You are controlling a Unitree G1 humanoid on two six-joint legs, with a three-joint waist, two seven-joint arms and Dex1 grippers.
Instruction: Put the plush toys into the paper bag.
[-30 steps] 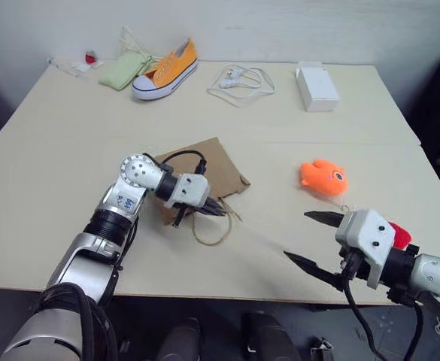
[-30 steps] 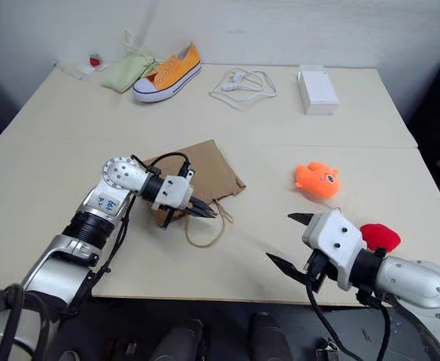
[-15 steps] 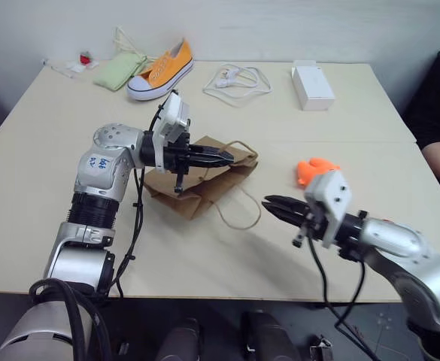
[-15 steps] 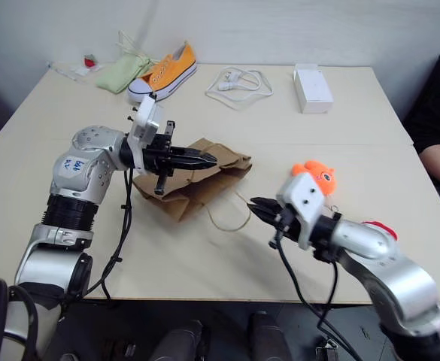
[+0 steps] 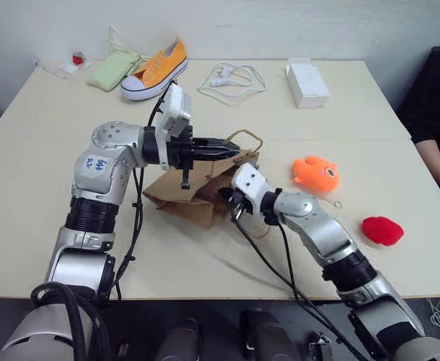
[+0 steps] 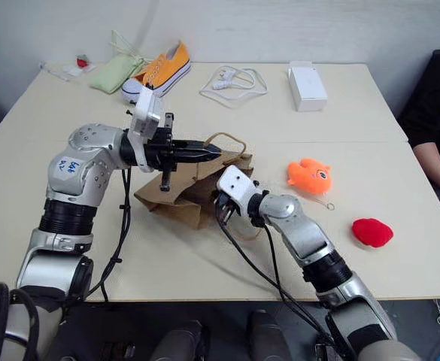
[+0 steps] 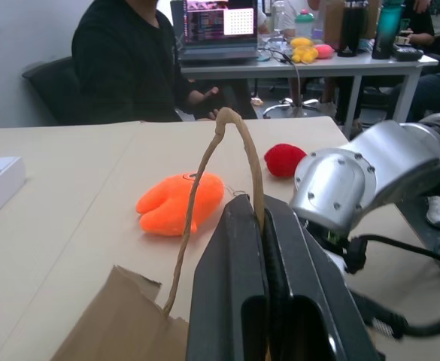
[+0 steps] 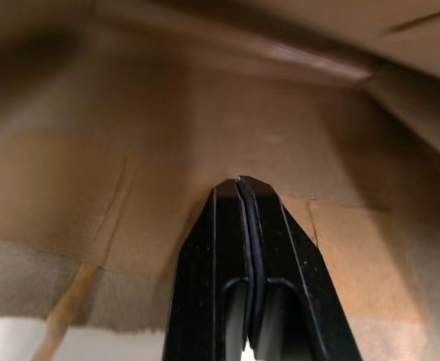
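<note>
The brown paper bag [image 5: 182, 197] lies half raised on the table, its mouth toward my right arm. My left gripper [image 5: 231, 153] is shut on the bag's upper rope handle [image 7: 238, 143] and holds it up level. My right gripper [image 5: 223, 197] is shut, nothing between its fingers, and its tips [image 8: 238, 182] are pushed inside the bag's mouth against the brown paper. The orange fish plush [image 5: 316, 173] lies on the table right of the bag. The red fuzzy plush [image 5: 383, 230] lies further right, near the table's front edge. Both toys lie apart from the grippers.
At the back of the table are an orange sneaker [image 5: 154, 70], a pale green pouch [image 5: 109, 71], a white cable [image 5: 231, 77] and a white box [image 5: 307, 75]. A person sits at the table's right edge [image 7: 141, 68].
My right gripper has shut and swung in from the front right edge to the bag's mouth. My left gripper has lifted the handle, raising the bag's top off the table.
</note>
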